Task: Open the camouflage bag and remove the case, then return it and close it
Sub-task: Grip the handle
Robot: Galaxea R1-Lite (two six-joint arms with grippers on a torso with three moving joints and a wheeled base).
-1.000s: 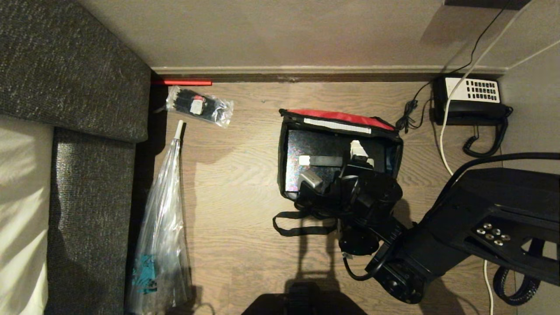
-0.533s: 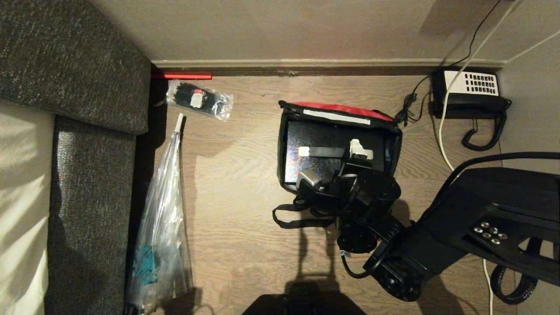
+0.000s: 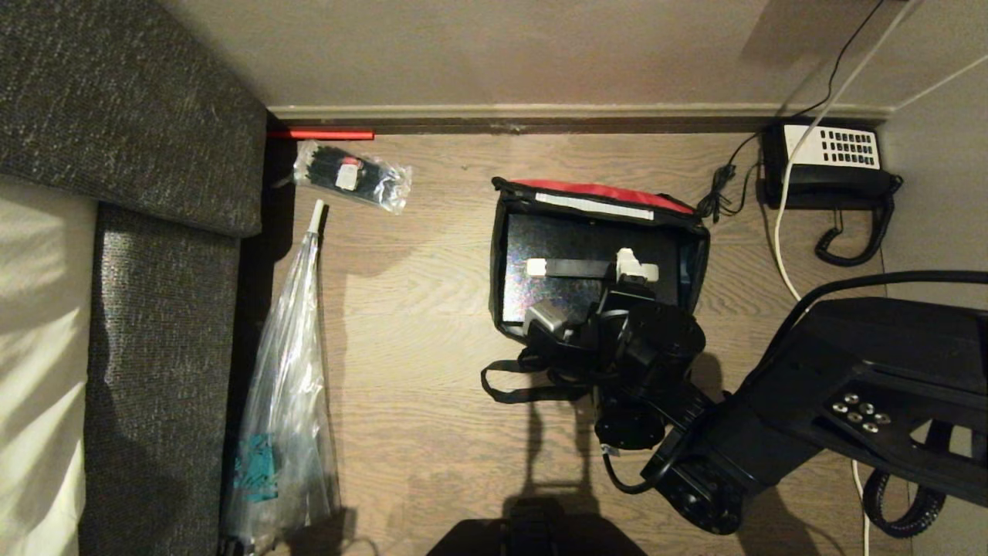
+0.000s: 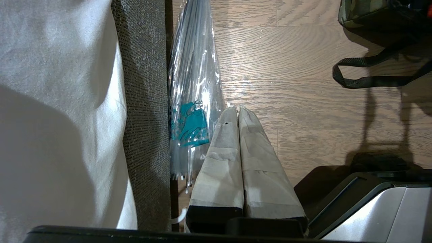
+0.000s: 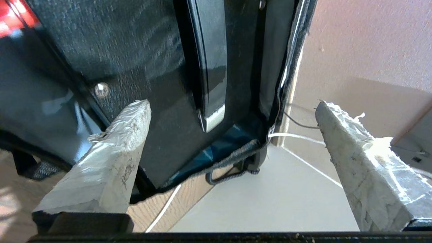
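The camouflage bag (image 3: 498, 255) lies open on the wood floor, its red lid edge (image 3: 602, 193) folded toward the wall. The glossy black case (image 3: 540, 247) sits inside it, with its handle (image 3: 575, 268) facing up. My right gripper (image 3: 590, 292) hovers over the bag's near right part, open, with nothing between its taped fingers (image 5: 114, 155). In the right wrist view the gripper (image 5: 233, 104) straddles the case's handle end (image 5: 211, 119) and the bag's rim (image 5: 287, 84) without touching either. My left gripper (image 4: 236, 109) is parked high beside the sofa, shut and empty.
A desk telephone (image 3: 830, 166) with cables stands at the far right by the wall. A long clear plastic umbrella (image 3: 285, 401) and a small clear packet (image 3: 351, 177) lie left of the bag, beside the grey sofa (image 3: 131, 116). The bag's black strap (image 3: 525, 390) trails toward me.
The whole picture shifted slightly up early on, so the camera moved. My right gripper stays open over the bag, a little nearer its front. The bag and case lie as before.
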